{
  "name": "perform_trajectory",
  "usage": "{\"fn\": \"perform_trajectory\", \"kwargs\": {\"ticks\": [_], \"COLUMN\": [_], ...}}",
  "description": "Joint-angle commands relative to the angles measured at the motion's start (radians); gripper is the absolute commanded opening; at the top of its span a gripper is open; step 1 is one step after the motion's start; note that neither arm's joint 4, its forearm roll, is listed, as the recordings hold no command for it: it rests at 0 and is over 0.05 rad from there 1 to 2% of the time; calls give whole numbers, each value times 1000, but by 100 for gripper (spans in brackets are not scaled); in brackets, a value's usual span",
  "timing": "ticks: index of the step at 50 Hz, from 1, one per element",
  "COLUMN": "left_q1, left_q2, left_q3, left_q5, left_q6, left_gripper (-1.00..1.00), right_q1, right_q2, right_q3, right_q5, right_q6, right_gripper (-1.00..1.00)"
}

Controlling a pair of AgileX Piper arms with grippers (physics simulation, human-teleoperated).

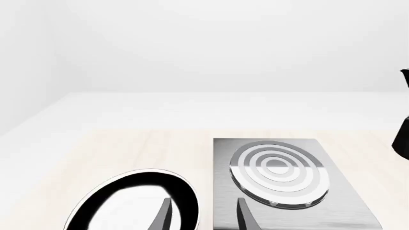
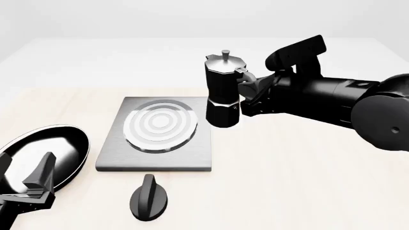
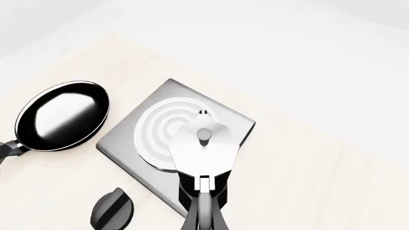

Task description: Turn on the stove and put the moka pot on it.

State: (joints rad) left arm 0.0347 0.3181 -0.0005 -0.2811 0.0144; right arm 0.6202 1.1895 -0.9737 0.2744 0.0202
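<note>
Front view shows the right hand (image 2: 248, 88) in plain view to the right of the moka pot (image 2: 223, 91), but its fingers cannot be counted there; it is seen pinched on the pot's curved handle. The pot is upright at about 3 o'clock of the stove (image 2: 156, 134), just off the slab's right edge; whether its base touches the worktop (image 2: 307, 182) cannot be told. In the right wrist view the pot's silvery lid covers part of the stove's rings, and the handle is cut off by the picture's edge. The left hand (image 2: 26, 184) is cut off at the corner of the front view at about 8 o'clock of the stove; its two fingers are seen spread apart with nothing between them, over the rim of the frying pan (image 2: 61, 143). In the left wrist view only a dark sliver of the pot is caught at the picture's edge, and the pan is partly cut off.

Counted: one stove slab with one set of concentric rings, one black oval knob (image 2: 148, 197) lying apart at 6 o'clock of the slab, one moka pot, one frying pan at 9 o'clock of the slab, two arms.
</note>
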Motion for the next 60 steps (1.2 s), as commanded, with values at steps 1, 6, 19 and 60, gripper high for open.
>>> {"fn": "perform_trajectory", "kwargs": {"ticks": [1,6,19,60], "left_q1": [3,5,10,29], "left_q2": [6,16,33,57], "left_q3": [0,0,0,0], "left_q5": [-5,-11,-25,-46], "left_q6": [1,3,2,-4], "left_gripper": [100,100,100,100], "right_q1": [20,22,50,102], "right_q2": [64,103,189,424], "right_q3": [-79,-119,-163,-282], "right_q5": [-48,-59,-107,-255], "right_q6": [-18,-33,-39,-31], "right_gripper": [-100,-100,-100,-100]}}
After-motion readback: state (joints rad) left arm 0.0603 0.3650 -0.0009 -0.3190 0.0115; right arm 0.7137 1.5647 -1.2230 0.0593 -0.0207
